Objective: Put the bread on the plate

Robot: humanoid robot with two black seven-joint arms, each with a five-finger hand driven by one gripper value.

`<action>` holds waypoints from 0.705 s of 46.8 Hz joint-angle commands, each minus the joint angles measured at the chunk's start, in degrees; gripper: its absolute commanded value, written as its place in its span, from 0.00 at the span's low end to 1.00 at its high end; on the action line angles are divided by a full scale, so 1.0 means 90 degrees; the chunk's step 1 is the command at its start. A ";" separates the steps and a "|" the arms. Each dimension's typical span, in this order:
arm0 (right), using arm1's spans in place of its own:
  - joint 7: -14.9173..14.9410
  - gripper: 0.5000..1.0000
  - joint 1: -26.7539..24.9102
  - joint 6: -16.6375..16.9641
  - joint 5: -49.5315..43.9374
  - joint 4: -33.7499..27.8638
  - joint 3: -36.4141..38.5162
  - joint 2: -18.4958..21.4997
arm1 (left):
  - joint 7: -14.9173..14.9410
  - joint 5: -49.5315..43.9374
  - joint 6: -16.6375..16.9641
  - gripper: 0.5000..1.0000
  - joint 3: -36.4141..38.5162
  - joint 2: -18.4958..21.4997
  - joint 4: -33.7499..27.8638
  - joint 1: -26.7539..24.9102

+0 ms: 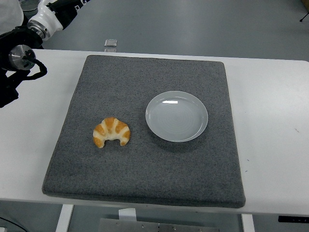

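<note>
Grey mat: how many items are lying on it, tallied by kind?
Croissant: 1
White plate, with nothing on it: 1
Total on the grey mat: 2

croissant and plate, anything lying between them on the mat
Nothing: in the head view only bare grey mat separates the croissant from the plate, which sits apart to its right.
</note>
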 commanded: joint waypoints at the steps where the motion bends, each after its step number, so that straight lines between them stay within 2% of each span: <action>1: 0.0000 0.86 0.0000 0.0000 0.0000 0.0007 0.0000 0.0000 | 0.0000 0.0000 0.0001 0.98 0.0019 0.0002 0.0000 0.0000; 33: 0.0000 0.86 0.0000 0.0000 0.0000 0.0007 -0.0010 0.0000 | -0.0009 0.0000 0.0011 0.98 0.0010 0.0022 0.0000 0.0058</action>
